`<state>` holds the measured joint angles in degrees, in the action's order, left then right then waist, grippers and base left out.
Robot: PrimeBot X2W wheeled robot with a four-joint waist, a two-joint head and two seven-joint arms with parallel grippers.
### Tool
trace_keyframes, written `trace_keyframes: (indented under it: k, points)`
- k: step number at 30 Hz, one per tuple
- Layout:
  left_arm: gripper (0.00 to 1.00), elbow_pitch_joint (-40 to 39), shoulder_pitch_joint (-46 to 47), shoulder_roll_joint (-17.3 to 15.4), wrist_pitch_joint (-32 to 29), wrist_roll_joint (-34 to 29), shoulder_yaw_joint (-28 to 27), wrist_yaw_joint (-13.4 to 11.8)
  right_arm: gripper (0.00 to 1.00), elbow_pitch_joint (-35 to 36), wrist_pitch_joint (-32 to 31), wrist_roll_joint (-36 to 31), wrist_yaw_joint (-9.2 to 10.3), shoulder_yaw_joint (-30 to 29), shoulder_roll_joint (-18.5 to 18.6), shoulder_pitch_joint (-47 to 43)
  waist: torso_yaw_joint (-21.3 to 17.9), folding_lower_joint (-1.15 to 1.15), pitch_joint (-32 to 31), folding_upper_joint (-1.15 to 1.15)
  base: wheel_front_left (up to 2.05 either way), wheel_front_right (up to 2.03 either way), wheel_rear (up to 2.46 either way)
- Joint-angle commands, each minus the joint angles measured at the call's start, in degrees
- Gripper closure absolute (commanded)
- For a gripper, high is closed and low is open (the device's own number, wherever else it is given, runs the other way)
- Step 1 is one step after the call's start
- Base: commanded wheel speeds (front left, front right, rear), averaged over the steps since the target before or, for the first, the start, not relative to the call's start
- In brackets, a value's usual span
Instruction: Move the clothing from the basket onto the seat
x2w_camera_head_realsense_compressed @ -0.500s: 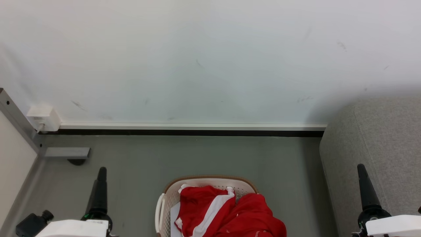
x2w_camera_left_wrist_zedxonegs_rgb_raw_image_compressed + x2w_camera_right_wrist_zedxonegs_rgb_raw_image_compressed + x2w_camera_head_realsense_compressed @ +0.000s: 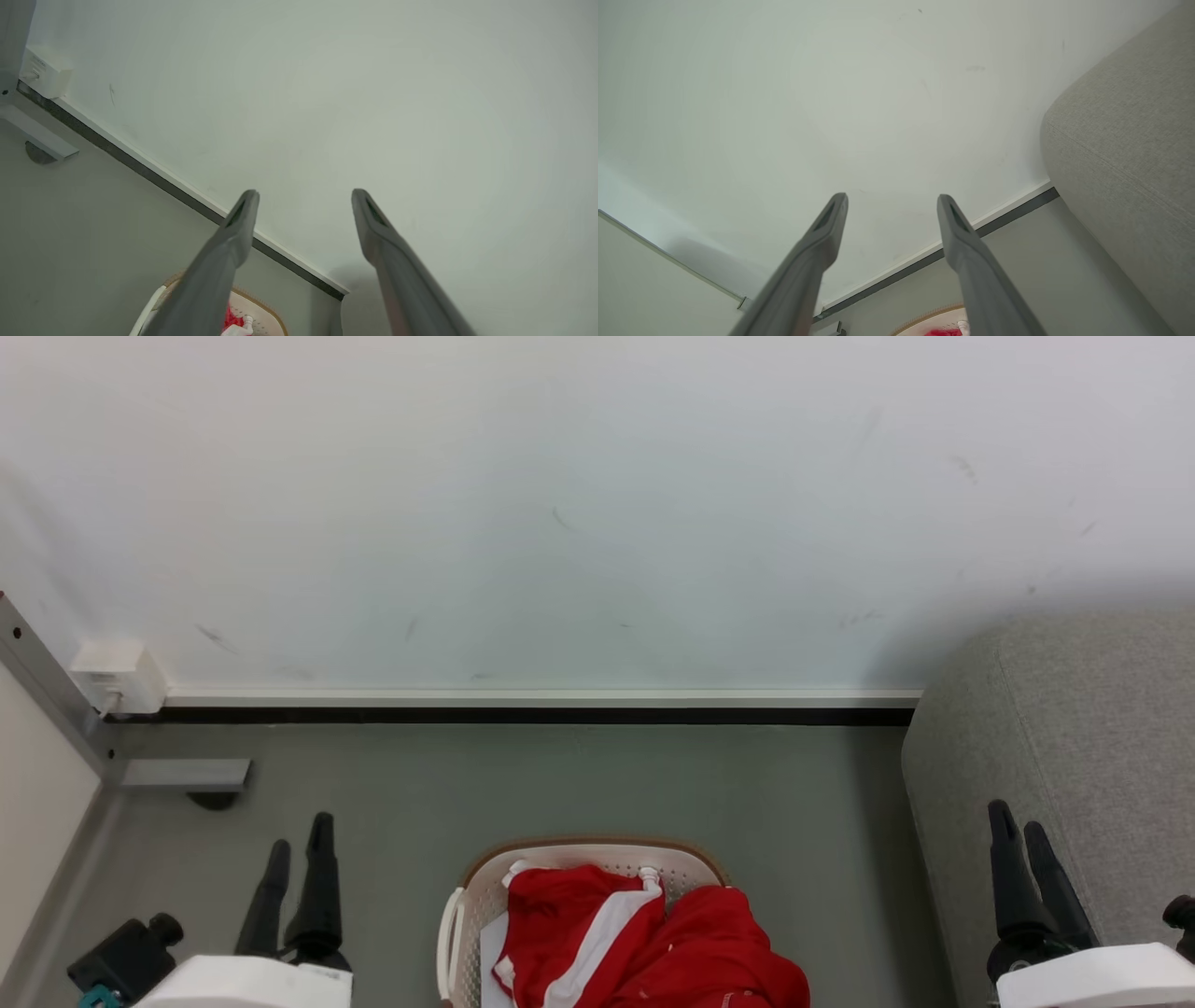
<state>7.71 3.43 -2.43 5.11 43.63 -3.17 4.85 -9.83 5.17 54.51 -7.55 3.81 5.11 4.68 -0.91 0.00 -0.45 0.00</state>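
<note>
clothing: red shiny garments with a white band (image 2: 653, 943), heaped in the basket, between the two pairs of jaws and nearer the left pair; nothing touches them.
basket: cream with a brown rim (image 2: 597, 845), standing on the floor (image 2: 560, 775); a white sheet (image 2: 492, 947) peeps out under the heap on the side towards the left jaws.
seat: grey sofa (image 2: 1074, 728), just beyond the right jaws on their outer side. This looks like a short carry from the basket.
left jaws: spread, nothing between the fingers (image 2: 320, 877); clear of the basket, tips towards the wall (image 2: 560, 523).
right jaws: spread and empty too, fingers (image 2: 1006, 868) in front of the seat's flank.
why so: by my judgement, both pairs stand wide on either side of the basket, ready to go down on the heap; no garment has been lifted yet.
change: half a second ago each pair showed as one dark spike; now two separate fingers show per side. The head view has nudged a little; the heap lies as it did.
</note>
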Motion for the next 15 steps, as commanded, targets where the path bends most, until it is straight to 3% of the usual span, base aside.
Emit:
trace_keyframes:
  k: [1, 15]
  points:
    - [0.0, -1.0, 0.1, -0.5, 0.7, -3.1, 0.2, -0.4, 0.0, 0.7, 0.5, -2.3, 0.05, 0.5, 0.4, 1.6, 0.0, 0.0, 0.0, 0.0, 0.0, 0.0, 0.0]
    - [0.0, 0.1, -0.4, -2.0, 2.8, -14.1, 2.8, -3.5, 0.0, -0.2, 2.7, -14.2, 0.06, 2.5, 2.0, 1.5, -0.3, 0.0, -0.6, 0.0, 0.0, 0.0, 0.0]
